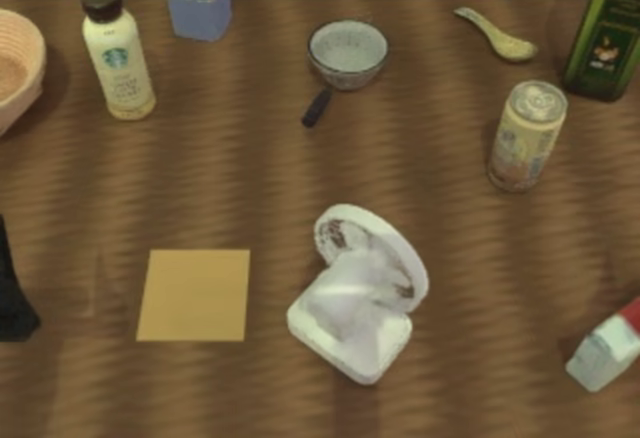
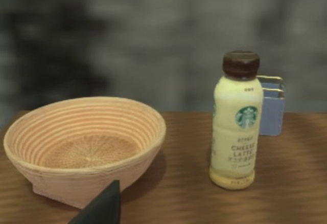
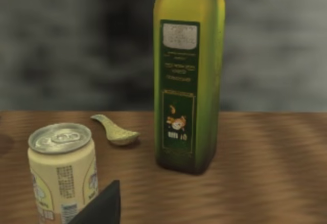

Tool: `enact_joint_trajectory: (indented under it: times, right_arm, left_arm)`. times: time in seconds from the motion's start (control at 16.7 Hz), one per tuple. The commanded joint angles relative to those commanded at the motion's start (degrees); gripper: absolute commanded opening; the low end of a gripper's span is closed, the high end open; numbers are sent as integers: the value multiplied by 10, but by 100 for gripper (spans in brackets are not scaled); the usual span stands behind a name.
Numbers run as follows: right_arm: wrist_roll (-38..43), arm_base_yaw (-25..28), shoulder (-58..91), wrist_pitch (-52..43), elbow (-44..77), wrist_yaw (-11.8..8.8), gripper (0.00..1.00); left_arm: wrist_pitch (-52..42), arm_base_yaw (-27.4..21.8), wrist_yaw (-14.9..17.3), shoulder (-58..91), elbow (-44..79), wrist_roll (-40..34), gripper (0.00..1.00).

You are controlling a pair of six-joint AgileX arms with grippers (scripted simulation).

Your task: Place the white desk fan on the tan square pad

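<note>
The white desk fan [image 1: 357,293] stands near the table's middle front, its ringed head tilted toward the back and its rounded-square base toward the front. The tan square pad [image 1: 195,295] lies flat to its left, a short gap away, with nothing on it. My left arm [image 1: 12,293] is parked at the far left edge, well left of the pad. Its gripper [image 2: 207,219] is open, with one dark finger [image 2: 102,208] showing and nothing held. My right gripper [image 3: 145,219] is open too, with one finger [image 3: 102,206] visible; that arm is outside the top view.
Along the back stand a wicker bowl [image 1: 15,63], a latte bottle [image 1: 117,53], a blue box [image 1: 200,0], a small pan [image 1: 345,55], a spoon [image 1: 497,35] and a green oil bottle [image 1: 605,28]. A drink can [image 1: 526,135] stands right of centre. A red-capped white bottle [image 1: 605,350] lies front right.
</note>
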Motion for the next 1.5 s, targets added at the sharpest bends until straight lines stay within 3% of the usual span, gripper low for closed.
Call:
enact_joint_trajectory:
  times: [0.24, 0.48, 0.72, 1.2, 1.5]
  right_arm:
    - [0, 0, 0, 0, 0, 0, 100]
    - [0, 0, 0, 0, 0, 0, 100]
    - [0, 0, 0, 0, 0, 0, 100]
    - [0, 0, 0, 0, 0, 0, 100]
    - [0, 0, 0, 0, 0, 0, 100]
  left_arm:
    - [-17, -9, 0, 17, 17, -16, 100]
    - [-115, -58, -1, 125, 121, -112, 100]
    - [-264, -134, -2, 321, 315, -271, 100]
    - [-588, -312, 1, 823, 835, -650, 100]
    - [-764, -407, 2, 1084, 1103, -847, 100]
